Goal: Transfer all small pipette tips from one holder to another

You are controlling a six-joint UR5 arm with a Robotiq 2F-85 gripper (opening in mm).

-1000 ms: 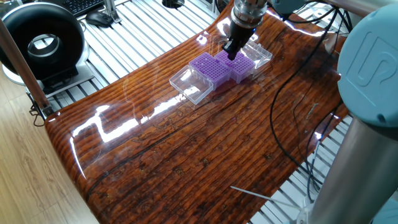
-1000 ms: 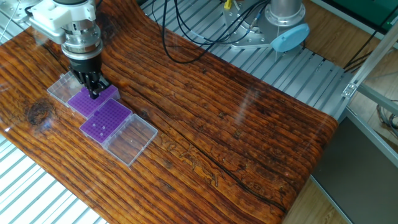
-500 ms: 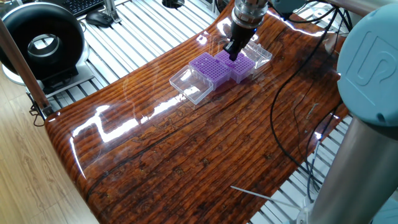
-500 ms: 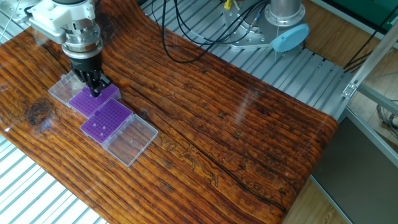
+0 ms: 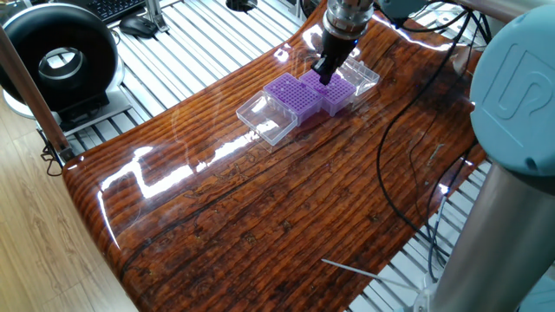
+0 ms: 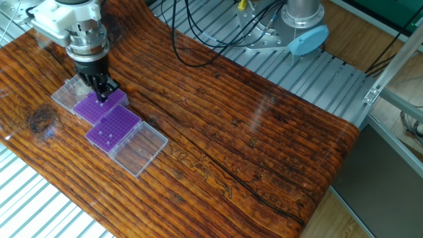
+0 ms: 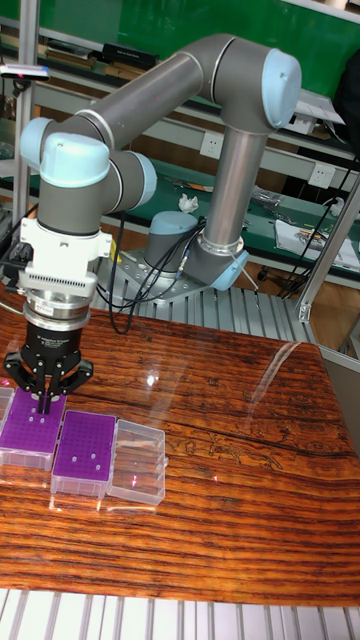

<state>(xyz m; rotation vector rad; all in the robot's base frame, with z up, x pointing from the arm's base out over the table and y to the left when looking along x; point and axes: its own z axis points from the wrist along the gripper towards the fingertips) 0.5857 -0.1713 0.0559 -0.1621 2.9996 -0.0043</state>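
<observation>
My fingers [image 7: 46, 400] are pressed close together, and a thin pale sliver shows between their ends in the tall fixed view, so I judge that I hold one of the small pipette tips [image 7: 46, 405], though it is too small to be sure. Compared with one second ago, my gripper [image 6: 101, 92] has stayed at the same height above the far purple rack [image 6: 99, 104]. The near purple rack [image 6: 112, 127], touching the far purple rack, already carries a few pale tips [image 6: 104, 135] at its front part. Next I must probably move over this rack and lower carefully into a free hole.
</observation>
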